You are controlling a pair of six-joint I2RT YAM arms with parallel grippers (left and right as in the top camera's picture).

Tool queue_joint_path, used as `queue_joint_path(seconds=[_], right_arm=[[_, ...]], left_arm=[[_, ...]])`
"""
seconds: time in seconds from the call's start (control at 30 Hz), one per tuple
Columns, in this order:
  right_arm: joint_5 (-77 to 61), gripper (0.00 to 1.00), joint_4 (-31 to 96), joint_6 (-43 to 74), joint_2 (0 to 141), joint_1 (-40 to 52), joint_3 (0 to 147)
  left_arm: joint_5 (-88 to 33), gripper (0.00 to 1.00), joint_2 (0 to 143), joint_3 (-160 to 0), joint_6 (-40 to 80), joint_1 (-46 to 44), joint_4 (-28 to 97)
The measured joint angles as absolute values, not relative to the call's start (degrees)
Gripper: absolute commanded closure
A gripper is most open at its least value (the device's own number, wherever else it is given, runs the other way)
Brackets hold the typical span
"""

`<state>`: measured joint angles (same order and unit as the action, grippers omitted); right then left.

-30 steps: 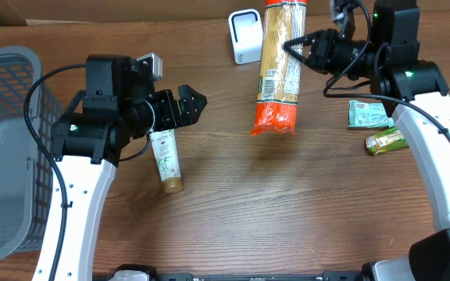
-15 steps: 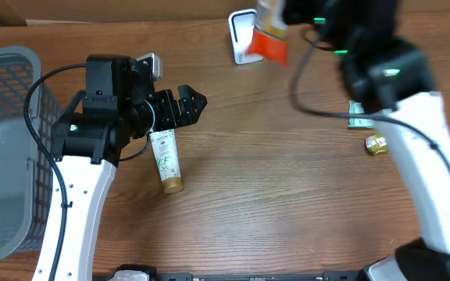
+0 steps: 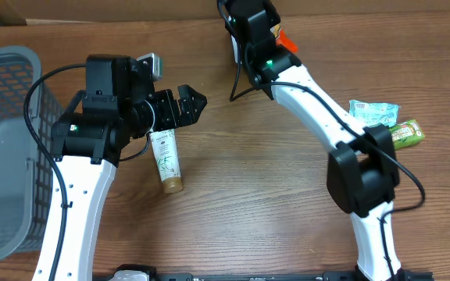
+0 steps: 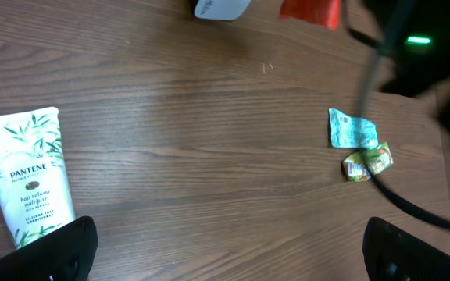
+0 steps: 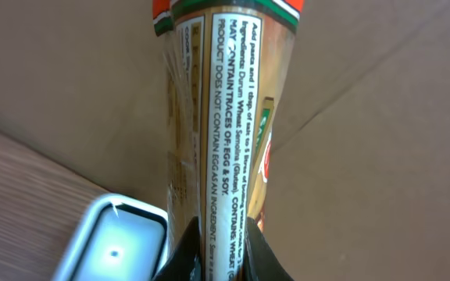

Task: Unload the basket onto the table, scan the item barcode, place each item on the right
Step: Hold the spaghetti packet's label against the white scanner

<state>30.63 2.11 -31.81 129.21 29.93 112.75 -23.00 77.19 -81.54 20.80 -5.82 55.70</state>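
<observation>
We are seeing the pasta packet (image 5: 223,117) pinched between the right jaws, just beside the scanner (image 5: 116,243); left jaws gaping apart.

Open tabletop (image 3: 248,211) lies before us at centre; a basket (image 3: 6,140) walls the left edge, a lotion tube (image 3: 166,160) flanks one side, a teal packet (image 3: 372,113) and a green packet (image 3: 405,134) the other, and the right arm (image 3: 311,109) with its pasta packet (image 5: 217,117) crowds the scanner (image 5: 116,242) at the back.

Shampoo tube (image 3: 166,160), white, Pantene, brown cap: flat on wooden table (image 3: 256,211), cap toward near edge.
Grey mesh basket (image 3: 10,61): table's left end.
Teal packet (image 3: 372,112), green-yellow wrapped bar (image 3: 406,134): right side, just beside each other, well apart from tube.
Cardboard wall (image 3: 92,9): behind table.
</observation>
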Motion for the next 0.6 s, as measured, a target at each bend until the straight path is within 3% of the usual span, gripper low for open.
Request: queue_joint_path(seconds=[0.2, 0.6], right_arm=[[28.49, 0.96, -4.51, -44.73, 131.66, 29.10, 112.73], [6.98, 0.96, -3.46, -64.71, 132.27, 29.26, 112.75]], left_arm=[[-22.98, 0.00, 77.19, -81.54, 20.80, -5.82, 55.70], [-22.98, 0.00, 77.19, -81.54, 20.80, -5.82, 55.70]])
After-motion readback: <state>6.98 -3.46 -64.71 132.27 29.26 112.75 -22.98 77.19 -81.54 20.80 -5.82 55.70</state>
